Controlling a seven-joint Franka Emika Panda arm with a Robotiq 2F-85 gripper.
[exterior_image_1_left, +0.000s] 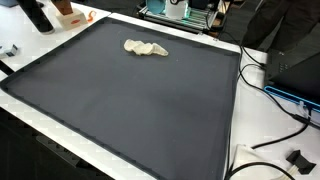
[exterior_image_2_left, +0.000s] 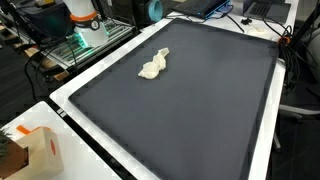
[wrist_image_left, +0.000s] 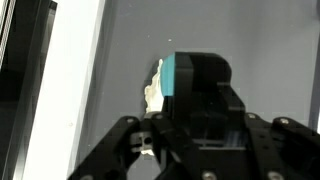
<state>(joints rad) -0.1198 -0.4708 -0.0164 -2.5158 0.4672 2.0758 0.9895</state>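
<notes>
Currently, in an exterior view, the crumpled cream-white cloth (exterior_image_1_left: 146, 48) lies flat on the large dark grey rectangular mat (exterior_image_1_left: 130, 105), near the mat's far edge and a bit off centre; nothing touches the cloth; mat sits on a white tabletop (exterior_image_1_left: 236, 120) that shows as a pale border around it; black cables (exterior_image_1_left: 272, 88) trail off the mat's side edge, well apart from the cloth; an orange-and-white object (exterior_image_1_left: 68, 14) stands beyond the mat's far corner; gripper not visible in this view.

In an exterior view from another angle, same cloth (exterior_image_2_left: 154, 65) on the mat (exterior_image_2_left: 190, 110), elongated, bunched, again close to the far part of the mat; a white robot base with orange ring (exterior_image_2_left: 84, 18) stands beyond the mat's edge, near the cloth's side; a small brown cardboard box (exterior_image_2_left: 38, 152) rests on the white tabletop (exterior_image_2_left: 75, 140) off the mat's near corner, well apart from the cloth; gripper itself not seen here either.

Wrist view: black Robotiq gripper (wrist_image_left: 190, 150) fills the lower frame, with a black-and-teal object held between its fingers; the cloth (wrist_image_left: 153, 90) sits on the mat (wrist_image_left: 250, 50) beside and partly behind the gripper body, only a sliver visible; fingertips out of frame, so cannot tell how wide the jaws stand; no contact with the cloth visible.
</notes>
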